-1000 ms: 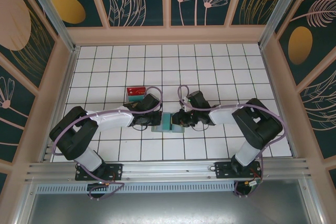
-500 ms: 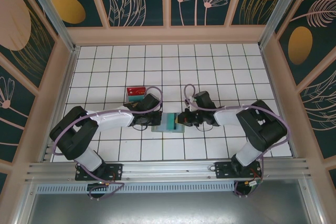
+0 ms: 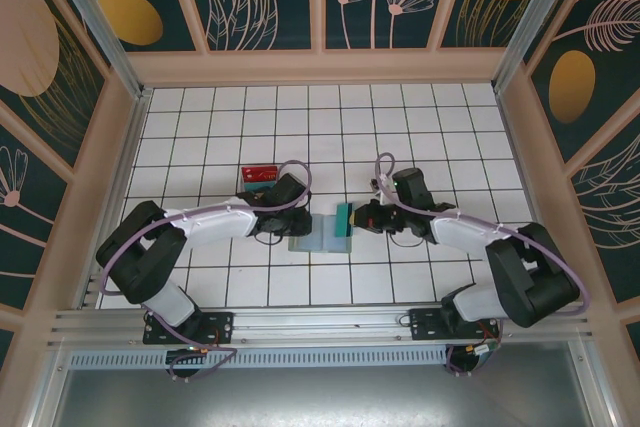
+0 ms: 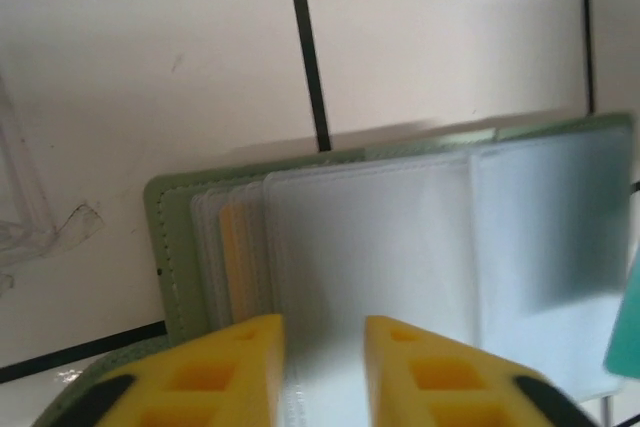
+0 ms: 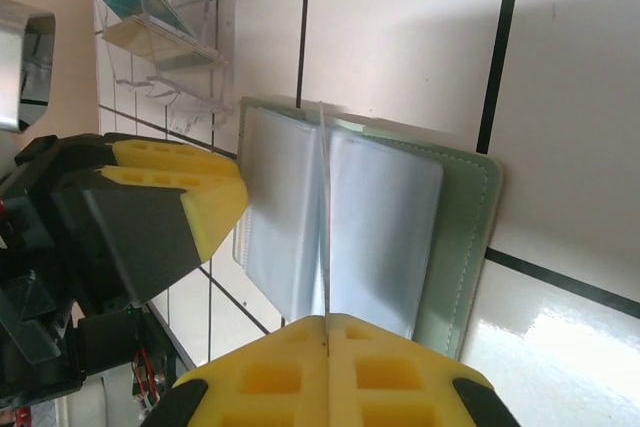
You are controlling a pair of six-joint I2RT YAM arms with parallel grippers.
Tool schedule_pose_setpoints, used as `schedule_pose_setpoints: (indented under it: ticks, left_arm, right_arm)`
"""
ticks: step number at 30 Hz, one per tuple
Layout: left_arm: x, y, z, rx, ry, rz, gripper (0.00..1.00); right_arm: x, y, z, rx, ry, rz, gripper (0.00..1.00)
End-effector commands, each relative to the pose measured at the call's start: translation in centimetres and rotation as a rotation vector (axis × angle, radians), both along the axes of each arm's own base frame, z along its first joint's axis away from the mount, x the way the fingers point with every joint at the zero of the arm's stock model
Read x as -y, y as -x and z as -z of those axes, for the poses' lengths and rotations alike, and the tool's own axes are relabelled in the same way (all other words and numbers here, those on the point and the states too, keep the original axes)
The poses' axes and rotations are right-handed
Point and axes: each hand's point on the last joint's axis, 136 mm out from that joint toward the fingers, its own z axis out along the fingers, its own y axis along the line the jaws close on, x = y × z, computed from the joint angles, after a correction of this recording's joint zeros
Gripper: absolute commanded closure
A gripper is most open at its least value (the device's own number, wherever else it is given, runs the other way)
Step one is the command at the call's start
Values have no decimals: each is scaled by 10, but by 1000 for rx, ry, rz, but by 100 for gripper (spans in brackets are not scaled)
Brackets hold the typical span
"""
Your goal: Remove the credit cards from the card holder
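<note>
Clearly the step in hand was drawing a card free. The right gripper [image 3: 360, 218] was clamped tight on the teal card [image 3: 343, 219], held on edge above the right half of the card holder [image 3: 315, 235], which lay open on the tiled table [image 3: 400, 127] between both arms. A good finish would lift the card straight away without snagging the sleeves. The left gripper [image 4: 325, 332] hovered over those sleeves, fingers slightly parted, gripping nothing plainly; pressing down would steady the wallet. A tan card [image 4: 237, 262] sat tucked inside. The clear tray [image 3: 258, 175] stood just behind the left gripper, close enough to bump.
</note>
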Motion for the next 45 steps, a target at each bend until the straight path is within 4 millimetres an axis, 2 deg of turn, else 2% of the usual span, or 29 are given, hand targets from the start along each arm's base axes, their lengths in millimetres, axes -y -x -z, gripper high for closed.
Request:
schedule_pose_setpoints:
  ticks: [1, 2, 4, 9, 16, 22, 30, 37, 40, 41, 42, 44, 45]
  left_arm:
    - [16, -10, -37, 43, 103, -5, 61]
    - [20, -12, -44, 46, 138, -9, 49]
    - [24, -19, -57, 54, 200, -35, 42]
    - [31, -33, -91, 45, 414, -82, 45]
    - [45, -31, -133, 85, 637, -49, 56]
    - [51, -28, -136, 55, 694, -29, 58]
    - [58, -29, -145, 56, 748, -6, 62]
    - [61, -29, -156, 64, 793, 10, 78]
    - [60, -29, -160, 76, 806, 13, 92]
    - [60, -28, -161, 77, 809, 13, 97]
    - [59, -28, -162, 80, 814, 15, 100]
    - [58, -27, -165, 88, 817, 19, 100]
    - [58, -27, -163, 87, 810, 21, 100]
  right_arm:
    - [0, -9, -21, 64, -2, -13, 100]
    - [-1, -13, -26, 78, -7, -10, 100]
    - [0, -18, -35, 96, -19, -2, 100]
    - [-1, -32, -63, 150, -79, 16, 100]
    - [-11, -40, -101, 204, -210, -13, 100]
    - [-20, -36, -121, 225, -315, -63, 100]
    - [-28, -27, -126, 215, -373, -121, 100]
    - [-31, -24, -121, 203, -376, -138, 100]
    - [-31, -23, -119, 201, -375, -138, 100]
    - [-31, -23, -119, 200, -374, -138, 95]
    - [-31, -23, -117, 198, -370, -137, 85]
    - [-31, -24, -113, 194, -358, -133, 59]
    - [-29, -25, -111, 193, -349, -126, 51]
